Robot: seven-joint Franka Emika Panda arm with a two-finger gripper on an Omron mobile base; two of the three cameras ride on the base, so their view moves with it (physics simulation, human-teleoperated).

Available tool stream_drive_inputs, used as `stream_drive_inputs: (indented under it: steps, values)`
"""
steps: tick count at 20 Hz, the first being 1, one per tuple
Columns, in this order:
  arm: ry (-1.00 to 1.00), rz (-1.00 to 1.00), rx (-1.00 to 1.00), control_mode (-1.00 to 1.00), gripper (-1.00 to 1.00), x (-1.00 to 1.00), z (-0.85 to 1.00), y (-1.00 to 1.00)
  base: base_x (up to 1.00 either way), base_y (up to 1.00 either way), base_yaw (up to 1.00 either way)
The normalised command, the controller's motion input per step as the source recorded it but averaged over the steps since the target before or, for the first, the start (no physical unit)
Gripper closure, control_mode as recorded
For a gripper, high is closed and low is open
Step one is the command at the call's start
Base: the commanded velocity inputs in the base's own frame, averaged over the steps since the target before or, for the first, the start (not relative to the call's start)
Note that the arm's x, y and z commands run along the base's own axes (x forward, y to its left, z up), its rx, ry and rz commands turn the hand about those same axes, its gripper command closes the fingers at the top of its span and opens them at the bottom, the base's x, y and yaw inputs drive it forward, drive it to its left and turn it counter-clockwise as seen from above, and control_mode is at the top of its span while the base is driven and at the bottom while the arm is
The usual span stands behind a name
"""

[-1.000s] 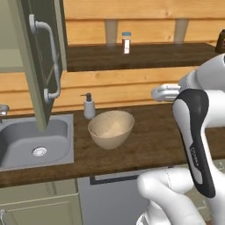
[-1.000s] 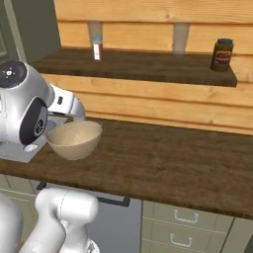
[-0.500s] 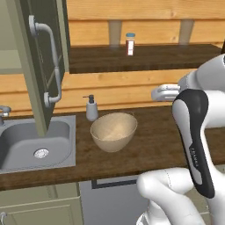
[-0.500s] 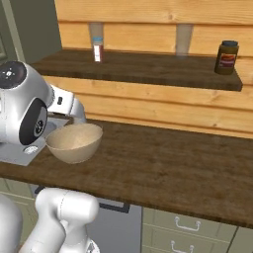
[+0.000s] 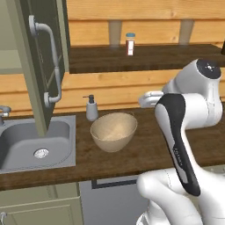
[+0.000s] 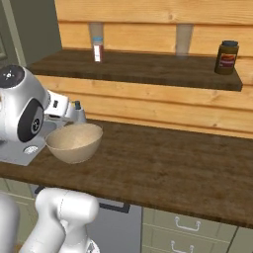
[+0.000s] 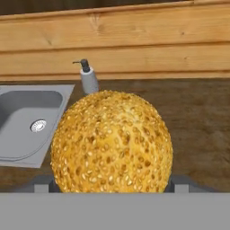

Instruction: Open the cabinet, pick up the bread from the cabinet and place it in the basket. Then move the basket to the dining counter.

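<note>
Hand view: my hand [image 7: 112, 188] grips the bread [image 7: 112, 143] between wide-set fingers. Beyond it, the sink [image 7: 27, 119] sits in the surface [image 7: 197, 121].

Soap dispenser [image 5: 91, 108] just behind basket [image 5: 113, 131]

Arm folded high over base, wrist pointing fwd; claw [image 7: 111, 184] spread wide, clamped round seeded bread [image 7: 112, 143].

No wording can be made out anywhere. The small white red-banded bottle [image 5: 129, 44] and the dark jar with a red-and-yellow label [image 6: 227, 58], both on the brown wooden wall shelf [image 6: 148, 69], carry labels too blurred to read.
</note>
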Motion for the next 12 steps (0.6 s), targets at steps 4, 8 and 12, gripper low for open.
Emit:
stream_drive_inputs:
  steps: [4,8,12]
  values:
    - [0.12,0.01,-0.04,-1.0,1.0,0.84,-0.65,0.36,0.0,0.0,0.0]
    - [0.1,0.0,-0.12,-1.0,1.0,0.84,-0.94,0.48,0.0,0.0,0.0]
    - [0.21,0.0,-0.02,-1.0,1.0,0.93,-0.89,0.12,0.0,0.0,0.0]
